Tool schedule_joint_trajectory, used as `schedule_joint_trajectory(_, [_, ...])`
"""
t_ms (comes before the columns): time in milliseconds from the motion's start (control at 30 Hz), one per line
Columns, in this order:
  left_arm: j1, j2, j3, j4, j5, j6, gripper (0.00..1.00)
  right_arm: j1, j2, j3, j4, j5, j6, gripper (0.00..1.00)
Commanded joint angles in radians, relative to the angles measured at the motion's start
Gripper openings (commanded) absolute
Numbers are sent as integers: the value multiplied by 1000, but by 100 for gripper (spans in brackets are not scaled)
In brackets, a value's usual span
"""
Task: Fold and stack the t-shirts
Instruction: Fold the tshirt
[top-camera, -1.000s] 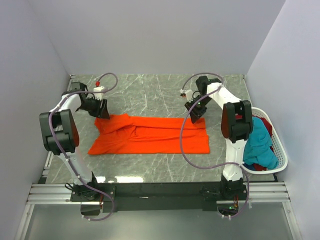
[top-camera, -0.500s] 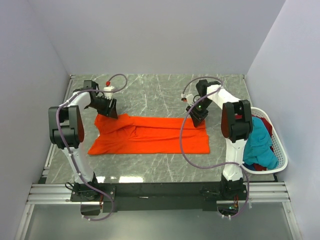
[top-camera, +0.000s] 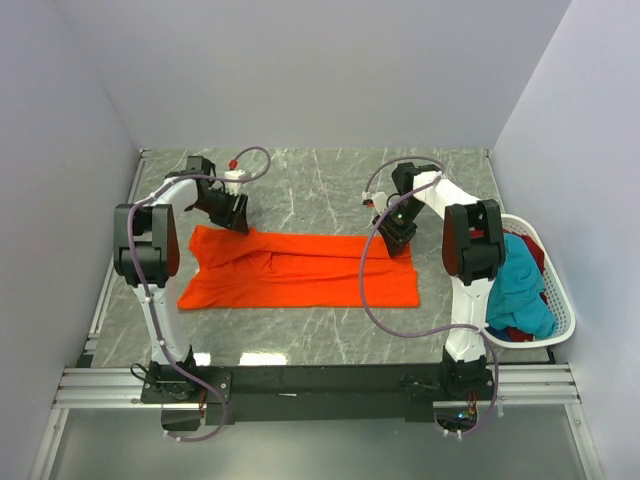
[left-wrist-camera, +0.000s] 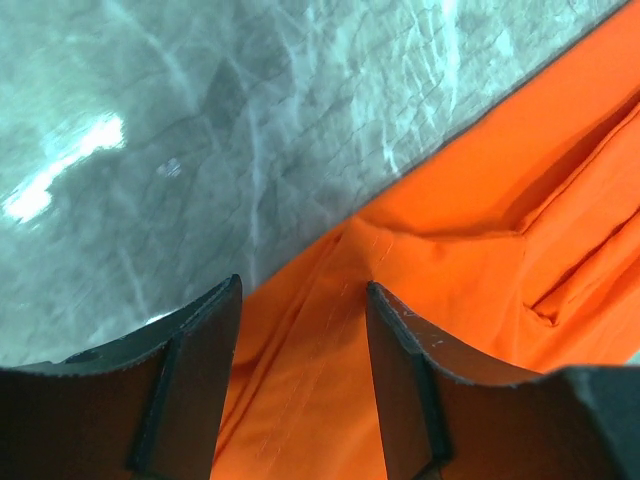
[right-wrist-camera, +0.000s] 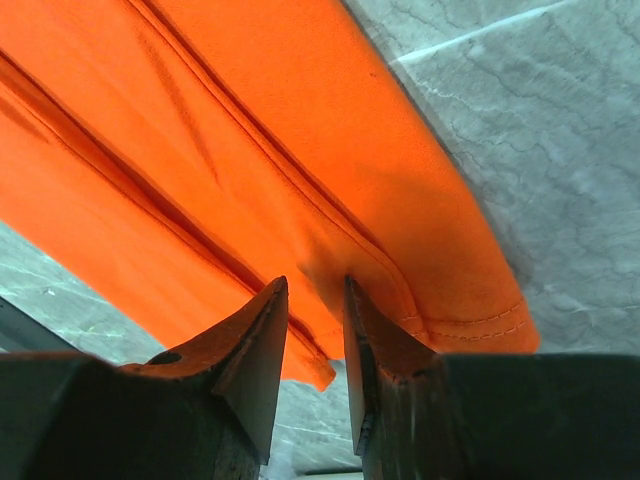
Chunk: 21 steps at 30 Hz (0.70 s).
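Orange t-shirt (top-camera: 300, 268) flat on grey marbled table (top-camera: 310, 190), mid-table, long axis 9-to-3 in top view. Soft cloth, lengthwise creases, stitched hem at 3 end.
Left gripper (top-camera: 238, 215) pitched down at shirt's 11 corner, jaws well apart astride cloth ridge, gripping nothing.
Right gripper (top-camera: 397, 238) at 2 corner, tips on cloth near hem, jaws narrowly apart; pinch unclear.
Teal t-shirt (top-camera: 520, 290) in white basket (top-camera: 560, 300) at 3.

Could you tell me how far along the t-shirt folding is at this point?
Done: the orange t-shirt lies flat, seemingly folded lengthwise. In hand: the open left end effector and the right end effector sit at its far edge. Left: finishing this fold, then the teal t-shirt and others in the basket; nothing stacked yet.
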<state>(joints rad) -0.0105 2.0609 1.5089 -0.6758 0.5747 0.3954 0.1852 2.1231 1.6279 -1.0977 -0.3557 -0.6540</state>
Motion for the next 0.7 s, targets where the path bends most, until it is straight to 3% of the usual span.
schedule_joint_trajectory(0, [-25, 19, 53, -2, 25, -20, 58, -4, -57, -3, -24, 0, -19, 36])
schedule_joint_trajectory(233, [-48, 5, 40, -7, 74, -15, 53, -6, -72, -3, -42, 0, -29, 36])
schedule_joint_trajectory(333, [-49, -21, 30, -1, 85, -18, 43, -7, -80, -3, -44, 3, -32, 36])
schedule_joint_trajectory(500, [-49, -83, -13, -2, 99, -1, 13, -7, -84, -7, -42, 3, -32, 36])
schedule_joint_trajectory(667, [-49, -188, -85, -10, 123, 22, 1, -9, -92, -2, -41, 3, -32, 36])
